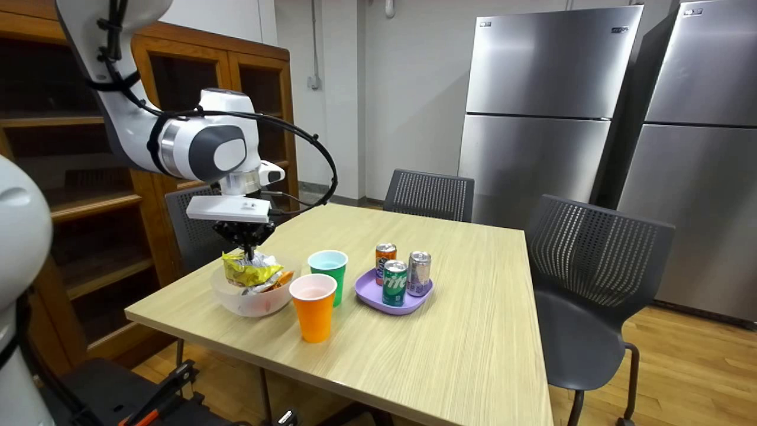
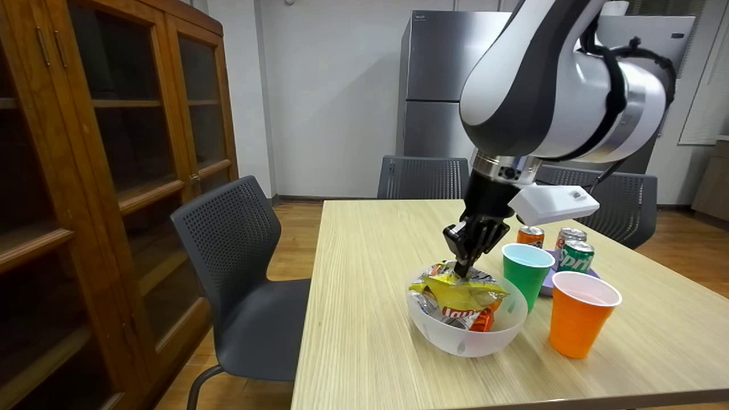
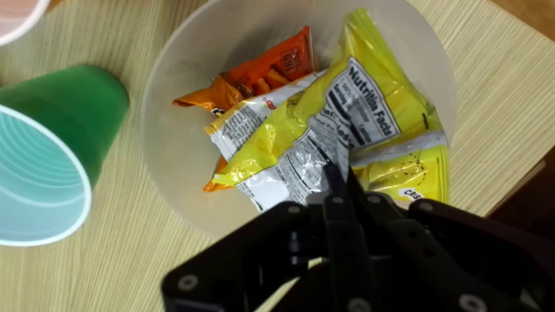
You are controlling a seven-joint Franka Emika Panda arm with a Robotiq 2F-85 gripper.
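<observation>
One shiny yellow plastic chip bag (image 3: 321, 125) is lying crumpled on top of other snack packets, inside a round, frosted, translucent bowl (image 3: 182, 143) near a corner of the pale wood-grain surface (image 2: 364, 273). Your black, narrow-fingered claw (image 3: 344, 173) is pointing down into the bowl, its fingers pressing together on a thin raised fold of the bag, at the printed nutrition panel. Under the bag, a glossy orange packet (image 3: 269, 76) and a white-and-yellow packet (image 3: 245, 123) are poking out.

Near the bowl, a green plastic cup with a pale blue interior (image 2: 525, 279) and an orange plastic cup with a white rim (image 2: 578, 319) are standing upright. Beyond them, a purple rounded-square tray (image 1: 368, 290) is carrying three drink cans (image 1: 394, 284).

You are pinching only a little slick film, so a quick tug could be enough to slip the bag free. The packets are overlapping, so one underneath could be catching and coming along. The cups are standing close, so a sideways swing towards them could be knocking one over, and dragging low could be shoving the bowl.
</observation>
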